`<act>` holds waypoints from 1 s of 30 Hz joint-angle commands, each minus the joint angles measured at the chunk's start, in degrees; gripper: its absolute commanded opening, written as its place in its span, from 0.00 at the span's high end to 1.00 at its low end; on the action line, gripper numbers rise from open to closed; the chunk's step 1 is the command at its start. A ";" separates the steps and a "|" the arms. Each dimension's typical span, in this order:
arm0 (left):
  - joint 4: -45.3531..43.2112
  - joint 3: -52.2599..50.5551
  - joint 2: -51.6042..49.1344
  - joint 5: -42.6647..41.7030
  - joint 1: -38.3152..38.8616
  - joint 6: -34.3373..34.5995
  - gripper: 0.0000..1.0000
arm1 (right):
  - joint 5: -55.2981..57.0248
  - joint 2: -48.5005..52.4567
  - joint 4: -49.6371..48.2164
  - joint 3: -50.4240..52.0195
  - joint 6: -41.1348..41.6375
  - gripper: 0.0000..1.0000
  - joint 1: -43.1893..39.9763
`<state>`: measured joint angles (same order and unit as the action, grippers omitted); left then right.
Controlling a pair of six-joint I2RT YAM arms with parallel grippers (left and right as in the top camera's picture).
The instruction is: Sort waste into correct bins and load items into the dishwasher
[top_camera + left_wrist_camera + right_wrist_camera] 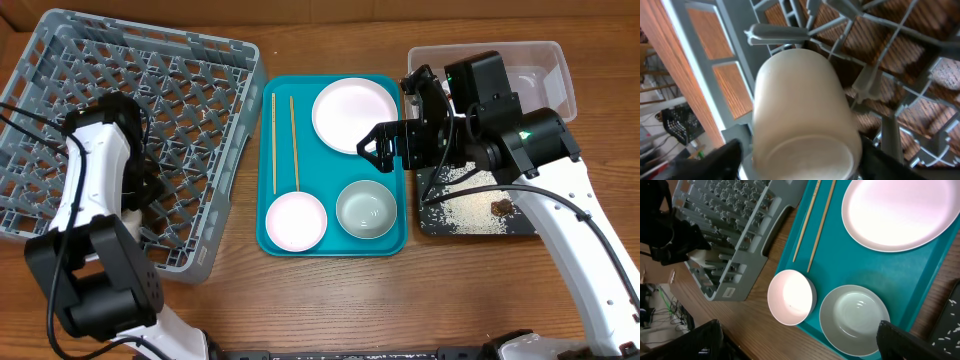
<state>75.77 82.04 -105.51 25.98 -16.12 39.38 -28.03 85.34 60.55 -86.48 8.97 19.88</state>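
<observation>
My left gripper [800, 167] is down inside the grey dish rack [150, 90], closing on a white cup [802, 110] that lies against the rack's lattice. In the overhead view the left gripper [142, 188] sits near the rack's front edge. My right gripper [372, 148] is open and empty above the teal tray [395, 235]. On the tray lie the pale plate [354, 115], two chopsticks [284, 140], the pink bowl [296, 221] and the grey-green bowl [366, 210]. The clear tub [548, 62] stands at the far right. No red scrap or tissue wad shows.
A black tray [470, 212] with white grains and a brown lump [499, 207] lies right of the teal tray, under my right arm. In the right wrist view the pink bowl [790, 297] and grey-green bowl [855, 320] lie just ahead of my open fingers [800, 347].
</observation>
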 commanded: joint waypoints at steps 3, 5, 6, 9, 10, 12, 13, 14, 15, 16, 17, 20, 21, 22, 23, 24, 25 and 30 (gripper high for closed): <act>0.42 -0.24 -0.57 1.66 0.02 0.94 0.51 | 0.59 -0.42 -0.20 -0.50 -0.02 0.00 0.04; 0.68 -0.22 -0.50 1.60 0.02 0.96 0.55 | 0.59 -0.42 -0.20 -0.50 -0.02 0.00 0.04; 0.79 -0.20 -0.44 1.42 0.02 0.96 0.55 | 0.61 -0.42 -0.20 -0.50 -0.02 0.00 0.04; 1.64 0.07 -0.20 1.14 0.02 1.66 0.55 | 0.59 -0.42 -0.20 -0.50 -0.02 0.00 0.04; 1.99 0.17 0.07 1.14 0.02 2.10 0.55 | 0.59 -0.42 -0.20 -0.50 -0.02 0.00 0.04; 2.23 0.39 0.94 1.05 0.02 2.19 0.55 | 0.59 -0.42 -0.20 -0.50 -0.02 0.00 0.04; 2.25 0.46 1.60 1.03 0.02 2.14 0.55 | 0.61 -0.42 -0.20 -0.50 -0.02 0.00 0.04; 2.34 0.48 2.32 1.05 0.02 1.84 0.55 | 0.61 -0.42 -0.20 -0.50 -0.02 0.00 0.04; 2.45 0.48 3.21 1.09 0.02 1.77 0.55 | 0.61 -0.42 -0.20 -0.50 -0.02 0.00 0.04; 2.45 0.48 4.11 1.09 0.02 1.75 0.54 | 0.61 -0.42 -0.20 -0.50 -0.02 0.00 0.04; 2.36 0.48 5.05 1.09 0.02 1.77 0.53 | 0.61 -0.42 -0.20 -0.50 -0.02 0.00 0.04; 1.03 0.48 7.78 0.94 0.02 1.05 0.53 | 0.61 -0.42 -0.22 -0.50 -0.02 0.00 0.04; 0.20 0.48 8.46 0.24 0.02 0.04 0.53 | 0.61 -0.42 -0.20 -0.50 -0.02 0.00 0.04; -0.50 0.46 8.81 -0.37 0.02 -0.83 0.53 | 0.61 -0.42 -0.20 -0.50 -0.02 0.00 0.04; -1.11 0.46 8.90 -1.20 0.02 -1.33 0.53 | 0.61 -0.42 -0.17 -0.50 -0.02 0.00 0.04; -1.27 0.44 8.90 -1.79 0.00 -1.33 0.53 | 0.61 -0.42 -0.17 -0.50 -0.02 0.00 0.04; -1.53 0.31 8.81 -2.60 -0.02 -1.36 0.53 | 0.59 -0.42 -0.13 -0.50 -0.02 0.00 0.04; -2.21 -0.02 8.81 -3.52 -0.09 -2.19 0.53 | 0.59 -0.42 0.22 -0.50 -0.02 0.00 0.04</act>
<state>73.93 82.11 -97.27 23.88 -15.88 38.61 -28.01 85.34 60.75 -86.48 8.97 19.88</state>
